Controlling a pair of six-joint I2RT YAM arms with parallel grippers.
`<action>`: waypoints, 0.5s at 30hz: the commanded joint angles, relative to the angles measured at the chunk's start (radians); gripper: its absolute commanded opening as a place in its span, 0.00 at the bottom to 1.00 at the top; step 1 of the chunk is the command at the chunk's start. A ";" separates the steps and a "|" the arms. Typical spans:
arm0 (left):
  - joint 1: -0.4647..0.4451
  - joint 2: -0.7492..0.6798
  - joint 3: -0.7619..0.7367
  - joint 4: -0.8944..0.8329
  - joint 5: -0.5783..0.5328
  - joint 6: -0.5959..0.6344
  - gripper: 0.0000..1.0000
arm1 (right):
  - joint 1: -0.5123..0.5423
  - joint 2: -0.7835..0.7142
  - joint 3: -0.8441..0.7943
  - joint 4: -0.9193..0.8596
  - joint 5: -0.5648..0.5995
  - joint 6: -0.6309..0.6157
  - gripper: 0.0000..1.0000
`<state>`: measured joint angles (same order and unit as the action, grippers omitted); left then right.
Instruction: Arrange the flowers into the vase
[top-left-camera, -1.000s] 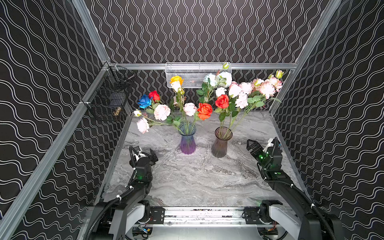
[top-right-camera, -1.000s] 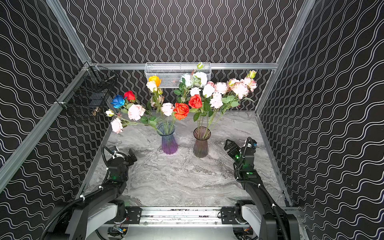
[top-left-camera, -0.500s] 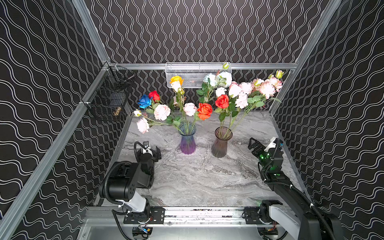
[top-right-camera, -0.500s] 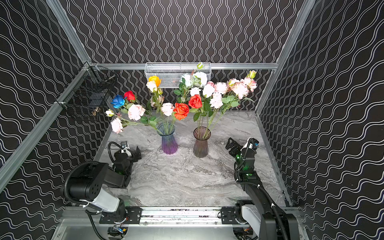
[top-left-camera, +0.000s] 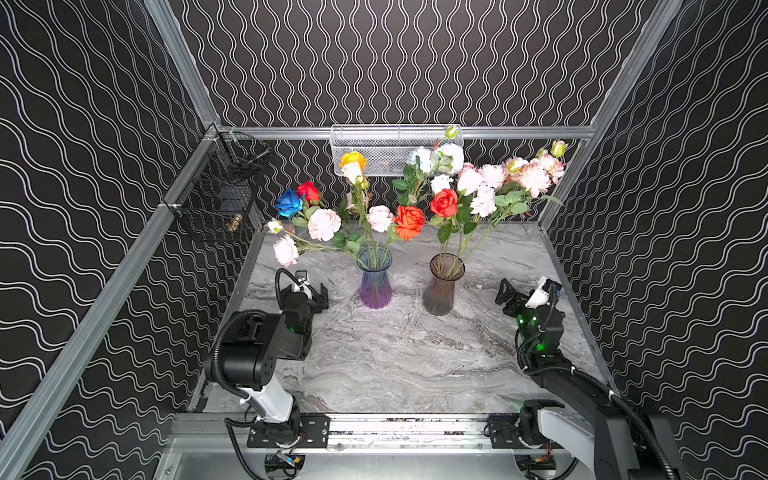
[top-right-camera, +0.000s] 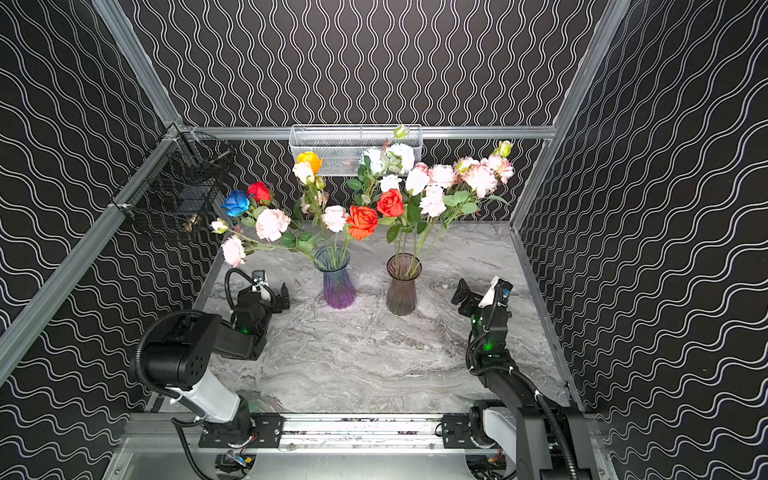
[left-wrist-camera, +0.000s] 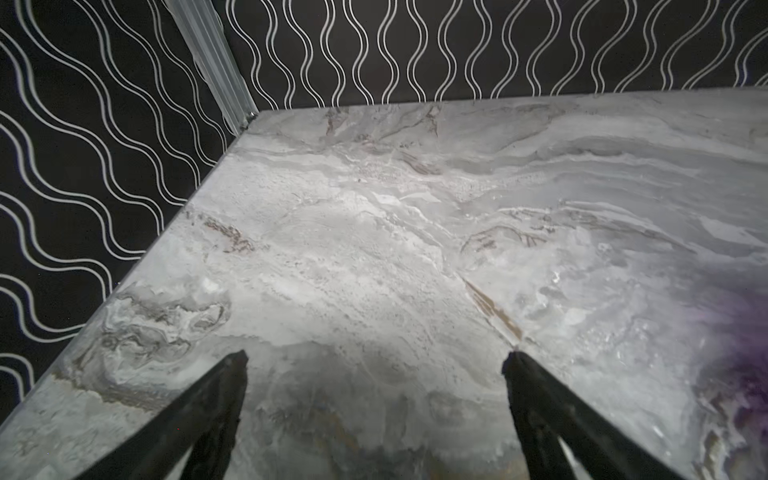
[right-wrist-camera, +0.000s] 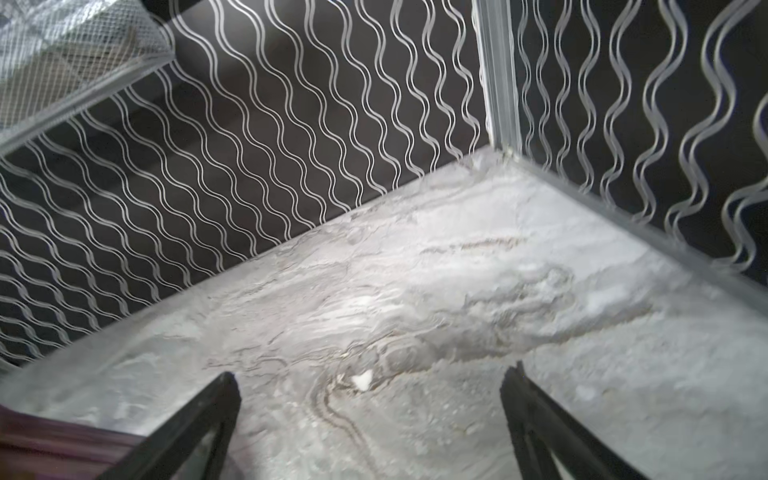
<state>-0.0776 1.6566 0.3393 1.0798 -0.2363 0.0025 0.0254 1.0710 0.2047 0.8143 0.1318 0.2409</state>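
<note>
The flowers stand in two vases at the back of the marble table (top-left-camera: 407, 357), seen in both top views. A purple-blue vase (top-left-camera: 375, 282) holds a spreading bunch with a blue rose (top-left-camera: 289, 202) and an orange rose (top-left-camera: 409, 222). A brown vase (top-left-camera: 440, 286) holds a red rose (top-left-camera: 444, 203) and several pale pink and white blooms (top-left-camera: 492, 178). My left gripper (top-left-camera: 305, 296) hangs open and empty, left of the purple vase (top-right-camera: 338, 286). My right gripper (top-left-camera: 512, 296) is open and empty, right of the brown vase (top-right-camera: 401, 291). Both wrist views show only bare marble between the fingers.
A white mesh basket (top-left-camera: 395, 149) hangs on the back wall behind the blooms. A black wire basket (top-left-camera: 216, 199) hangs on the left wall. Patterned walls close three sides, and a metal rail (top-left-camera: 407, 424) runs along the front.
The left arm's elbow has risen toward the camera, and its gripper has moved back toward the purple vase. The right arm has barely moved. Both grippers stayed open.
</note>
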 joint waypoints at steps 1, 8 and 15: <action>-0.001 0.004 0.004 0.005 -0.008 0.026 0.99 | 0.001 0.017 -0.011 0.120 -0.047 -0.233 1.00; -0.001 -0.001 0.004 -0.006 -0.009 0.025 0.99 | 0.004 0.177 -0.025 0.258 -0.045 -0.309 0.99; -0.002 0.003 0.004 0.003 -0.011 0.027 0.99 | 0.005 0.551 -0.171 0.918 0.086 -0.286 1.00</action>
<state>-0.0788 1.6577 0.3401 1.0668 -0.2363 0.0071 0.0292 1.5299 0.0628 1.3140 0.1543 -0.0284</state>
